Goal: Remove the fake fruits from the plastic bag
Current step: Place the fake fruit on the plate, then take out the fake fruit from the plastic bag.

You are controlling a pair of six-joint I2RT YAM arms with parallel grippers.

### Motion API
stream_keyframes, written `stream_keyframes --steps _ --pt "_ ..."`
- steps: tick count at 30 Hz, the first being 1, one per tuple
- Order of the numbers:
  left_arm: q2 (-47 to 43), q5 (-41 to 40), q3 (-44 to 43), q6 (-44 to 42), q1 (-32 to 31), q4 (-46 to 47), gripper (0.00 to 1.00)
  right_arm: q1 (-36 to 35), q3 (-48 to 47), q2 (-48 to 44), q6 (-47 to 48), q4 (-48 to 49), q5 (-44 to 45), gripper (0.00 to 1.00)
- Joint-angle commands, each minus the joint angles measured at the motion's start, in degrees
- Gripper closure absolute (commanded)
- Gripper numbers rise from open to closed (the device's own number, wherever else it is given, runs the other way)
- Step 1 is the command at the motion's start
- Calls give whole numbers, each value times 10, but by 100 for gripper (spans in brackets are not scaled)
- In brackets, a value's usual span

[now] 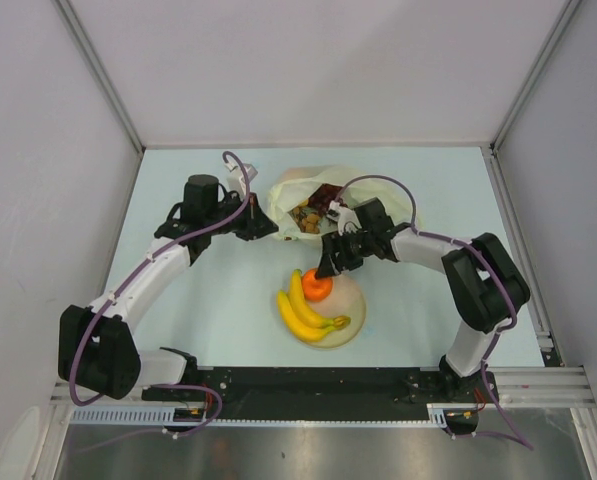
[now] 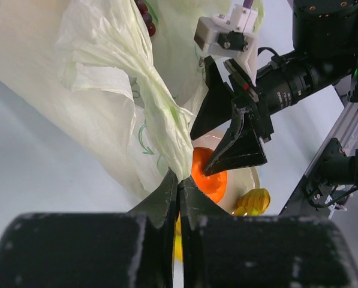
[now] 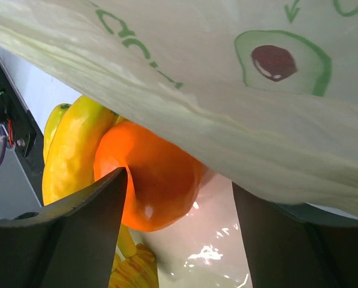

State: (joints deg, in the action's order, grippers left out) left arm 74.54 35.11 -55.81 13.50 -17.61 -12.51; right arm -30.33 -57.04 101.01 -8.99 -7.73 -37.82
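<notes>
The right hand is hanging open astride the round orange plastic fruit on the cream round plate; I'd lift it straight, without nudging. The left hand is pinching the crinkly pale-green plastic bag, lying just beyond.

Top external: high above the orange, looking down. Left wrist: near, beside it; right wrist: right against it. Orange shared by all.
</notes>
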Motion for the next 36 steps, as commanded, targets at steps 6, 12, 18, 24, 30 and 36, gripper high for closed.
stream_keyframes --steps 6,12,18,24,30,36 --pt "-5 18 4 10 2 23 96 40 -30 -110 41 -46 -30 0" --pt "-5 30 -15 2 6 3 97 43 -40 -199 50 -16 55 0" --pt "-14 30 -12 -15 12 -13 98 42 -96 -102 45 71 185 3" --pt "-28 21 -14 -18 12 -9 98 27 -200 56 71 83 202 30" --pt "-10 22 -77 2 10 8 100 -5 -301 143 74 101 245 30" --pt "9 49 -137 8 19 -14 100 -16 -426 211 75 98 328 4"
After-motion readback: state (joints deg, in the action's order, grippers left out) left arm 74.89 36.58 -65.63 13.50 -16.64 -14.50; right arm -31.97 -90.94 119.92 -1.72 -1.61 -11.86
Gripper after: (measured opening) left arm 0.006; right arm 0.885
